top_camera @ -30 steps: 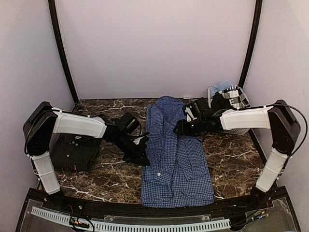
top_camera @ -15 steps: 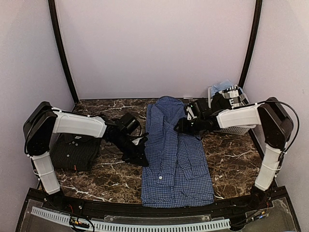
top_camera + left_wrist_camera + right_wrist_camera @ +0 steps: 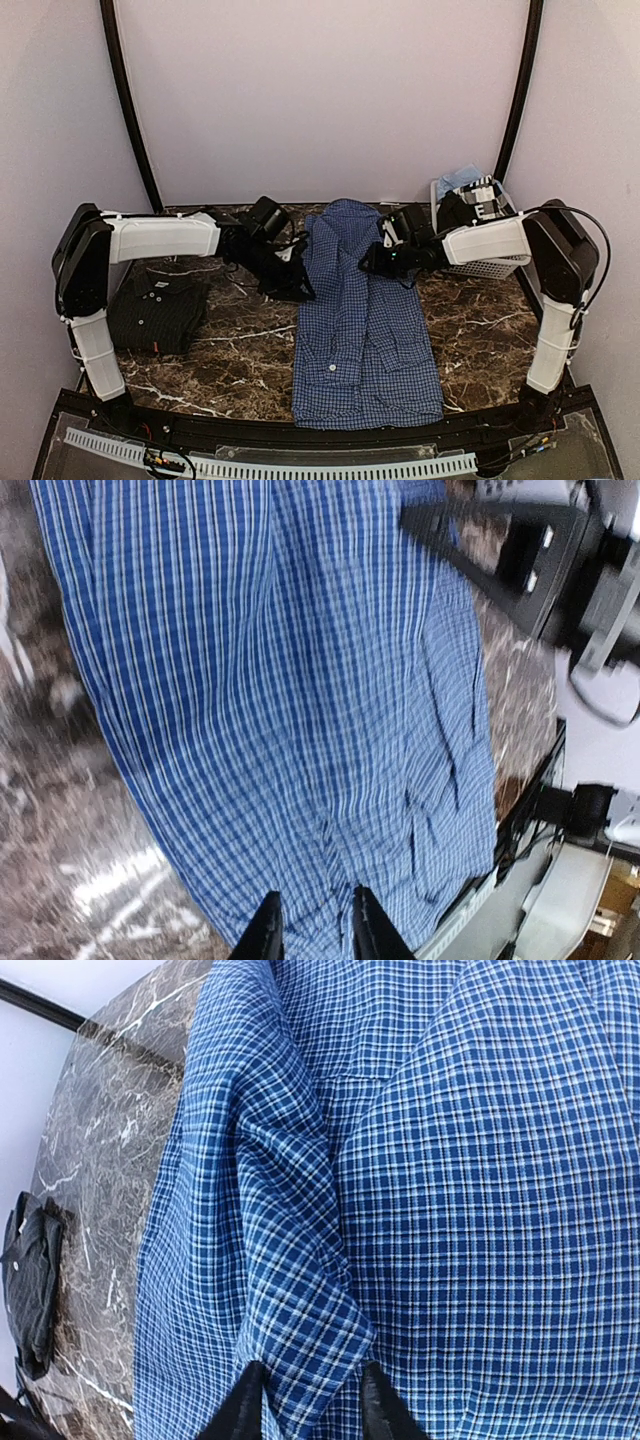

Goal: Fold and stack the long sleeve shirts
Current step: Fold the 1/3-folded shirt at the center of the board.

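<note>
The blue checked long sleeve shirt (image 3: 365, 350) lies flat down the middle of the table, collar at the far end. It fills the left wrist view (image 3: 300, 680) and the right wrist view (image 3: 500, 1160). My left gripper (image 3: 295, 288) is at the shirt's left edge, its jaws a little apart (image 3: 315, 930) over the cloth with nothing pinched. My right gripper (image 3: 372, 262) is on the shirt's upper right part, closing on a raised fold of the cloth (image 3: 310, 1405). The near-black shirt (image 3: 155, 315) lies folded at the left, an orange tag at its near edge.
A white slatted basket (image 3: 500, 268) stands at the back right behind my right arm, with light blue cloth (image 3: 458, 178) in it. A black rail (image 3: 300, 440) runs along the table's near edge. Marble table top (image 3: 240, 360) shows between the two shirts.
My left gripper has moved toward the far end along the shirt's left edge, and its arm has risen. My right gripper has shifted slightly farther back. The blue shirt's outline looks the same.
</note>
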### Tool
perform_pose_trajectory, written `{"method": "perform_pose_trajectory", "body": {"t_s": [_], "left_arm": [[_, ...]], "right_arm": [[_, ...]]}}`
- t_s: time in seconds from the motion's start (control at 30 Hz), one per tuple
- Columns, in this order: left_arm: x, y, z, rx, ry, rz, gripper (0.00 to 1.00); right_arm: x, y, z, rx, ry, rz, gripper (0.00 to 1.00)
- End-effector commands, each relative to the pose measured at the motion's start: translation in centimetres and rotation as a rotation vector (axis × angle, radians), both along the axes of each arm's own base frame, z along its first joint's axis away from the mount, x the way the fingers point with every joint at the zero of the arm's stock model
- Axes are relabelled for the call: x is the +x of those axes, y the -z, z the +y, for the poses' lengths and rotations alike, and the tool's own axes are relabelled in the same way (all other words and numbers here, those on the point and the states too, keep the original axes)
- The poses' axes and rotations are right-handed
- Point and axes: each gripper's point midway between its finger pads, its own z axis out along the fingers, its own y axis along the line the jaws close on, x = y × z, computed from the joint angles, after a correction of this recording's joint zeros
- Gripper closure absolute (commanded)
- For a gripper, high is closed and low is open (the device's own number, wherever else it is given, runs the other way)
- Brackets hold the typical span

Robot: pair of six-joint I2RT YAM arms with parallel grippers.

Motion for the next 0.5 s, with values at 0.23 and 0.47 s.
{"method": "perform_pose_trajectory", "body": {"t_s": [0.23,0.47], "left_arm": [[17.6,-4.6,0.1,-0.042,-0.195,-0.430,0.65],[22.1,-2.7,-1.3,-0.101,-0.167,-0.477,0.51]], "right_arm": [[0.6,0.0,-0.8,-0.016,0.034,-0.017,0.94],[-0.1,1.0,-1.7,-0.043,0.042,-0.002,1.00]]}}
